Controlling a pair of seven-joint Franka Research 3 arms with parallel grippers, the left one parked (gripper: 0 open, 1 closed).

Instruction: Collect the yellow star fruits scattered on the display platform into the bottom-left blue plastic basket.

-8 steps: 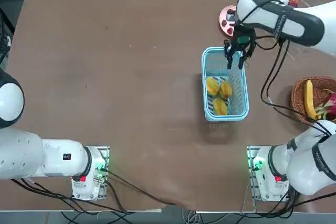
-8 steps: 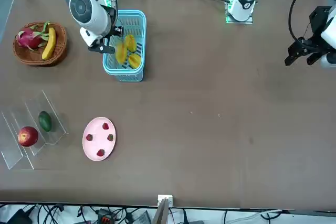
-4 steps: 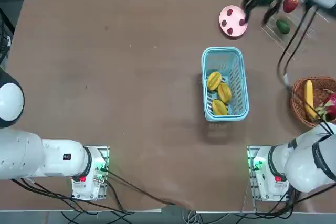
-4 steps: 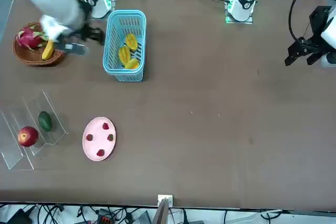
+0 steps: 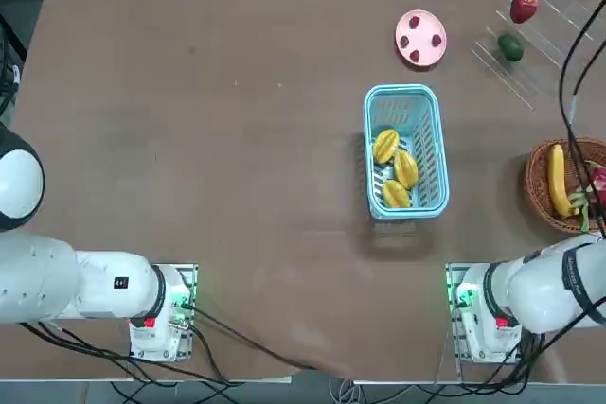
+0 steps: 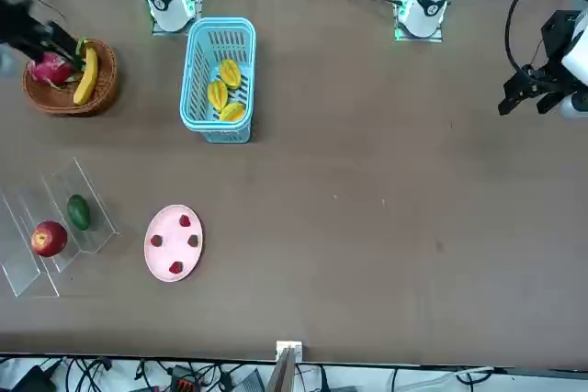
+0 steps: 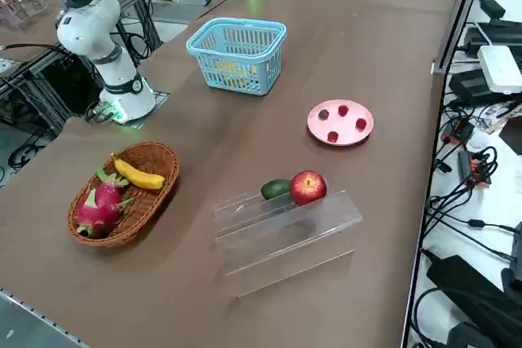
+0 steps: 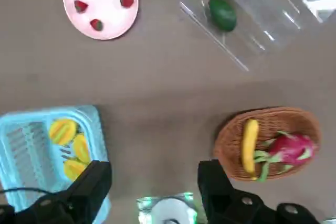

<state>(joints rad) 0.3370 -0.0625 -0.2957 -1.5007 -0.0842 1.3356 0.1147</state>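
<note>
The right gripper [image 8: 152,187] is seen raised high above the table, jaws spread wide, nothing held. Three yellow star fruits [image 5: 397,169] are found inside the blue plastic basket [image 5: 404,97]. Beyond, the display platform [image 7: 285,230] is seen bearing a red apple [image 7: 308,187] and a green fruit [image 7: 276,189].

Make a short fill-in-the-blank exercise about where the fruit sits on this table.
1. The blue basket holds ___ star fruits.
2. On the clear stand, beside the green fruit, sits a red ___.
3. The banana lies in the round ___ basket.
4. The right gripper holds ___.

Missing words: three; apple; wicker; nothing
</note>
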